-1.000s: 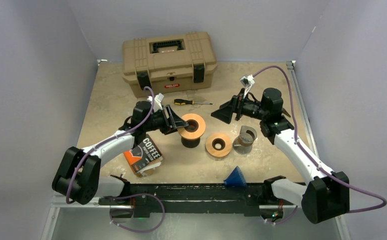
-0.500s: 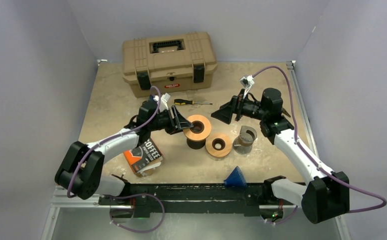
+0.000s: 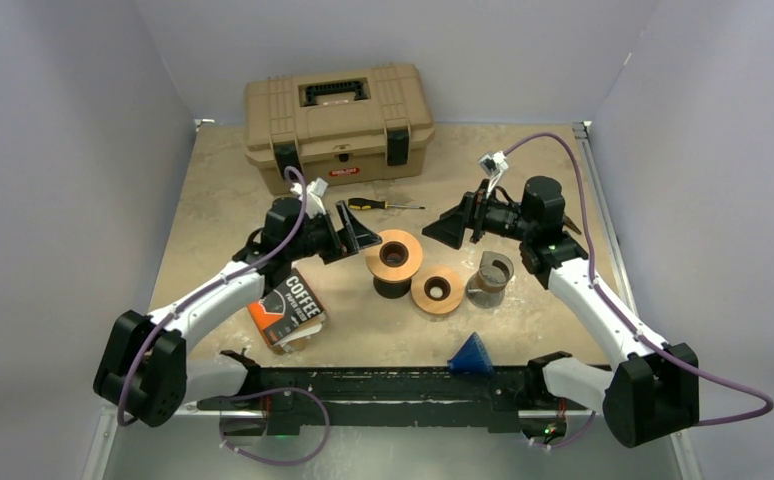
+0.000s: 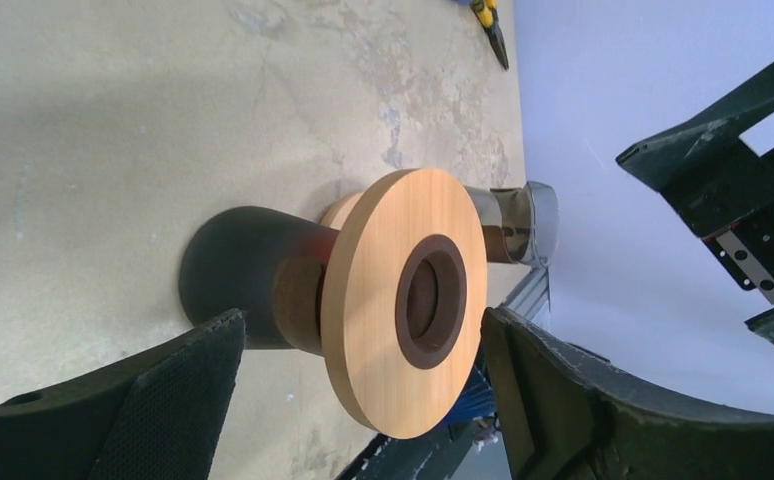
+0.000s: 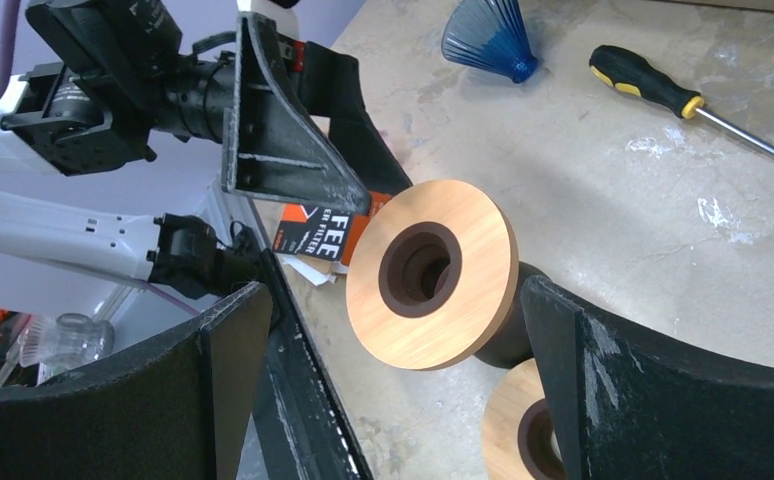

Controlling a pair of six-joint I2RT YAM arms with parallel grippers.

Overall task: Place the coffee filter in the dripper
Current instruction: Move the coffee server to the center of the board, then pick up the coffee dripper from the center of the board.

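Note:
A dripper [image 3: 394, 256] with a wide wooden ring stands upright on its dark base mid-table; it also shows in the left wrist view [image 4: 408, 310] and the right wrist view [image 5: 463, 290]. The orange and black coffee filter pack [image 3: 285, 308] lies near the front left, under my left arm. My left gripper [image 3: 358, 230] hangs open just left of the dripper, apart from it, with nothing between its fingers [image 4: 363, 330]. Behind and to the right of the dripper, my right gripper [image 3: 446, 228] is raised, open and empty [image 5: 393, 290].
A second wooden-ringed piece [image 3: 437, 290] and a glass carafe [image 3: 490, 276] stand right of the dripper. A blue ribbed cone [image 3: 472, 354] lies by the front rail. A screwdriver [image 3: 383, 204] and a tan toolbox [image 3: 338, 115] are at the back.
My left gripper held the dripper's wooden ring and shifted it slightly right. It has since let go, opened, and drawn back to the left. The right arm has not moved.

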